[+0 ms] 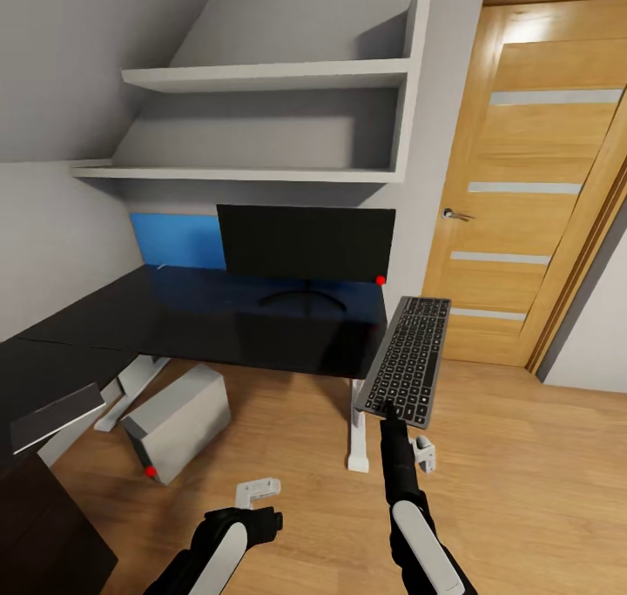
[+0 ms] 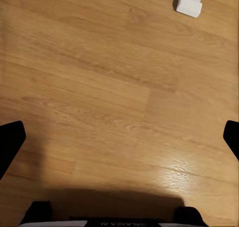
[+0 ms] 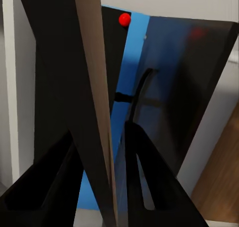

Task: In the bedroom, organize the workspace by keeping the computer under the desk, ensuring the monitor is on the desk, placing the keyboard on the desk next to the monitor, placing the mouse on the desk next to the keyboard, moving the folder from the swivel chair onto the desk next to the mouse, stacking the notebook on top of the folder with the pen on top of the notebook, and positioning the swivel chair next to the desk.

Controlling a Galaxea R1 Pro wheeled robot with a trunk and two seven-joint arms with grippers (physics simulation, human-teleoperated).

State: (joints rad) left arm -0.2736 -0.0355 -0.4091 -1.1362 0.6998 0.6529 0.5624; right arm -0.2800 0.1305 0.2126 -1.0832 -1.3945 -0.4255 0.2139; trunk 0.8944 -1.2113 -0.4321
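Now our right gripper (image 1: 394,414) clamps the keyboard (image 1: 407,359), its long axis pointing at the desk (image 1: 200,321) beside the monitor (image 1: 305,242); our left gripper (image 2: 119,137) hangs open.

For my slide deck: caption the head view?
Right gripper holds slim grey keyboard beside glossy black desk with monitor.

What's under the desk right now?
Under the desk the computer sits on the wooden floor, tilted, beside a white pedestal leg. The desktop hides whatever lies further back beneath it.
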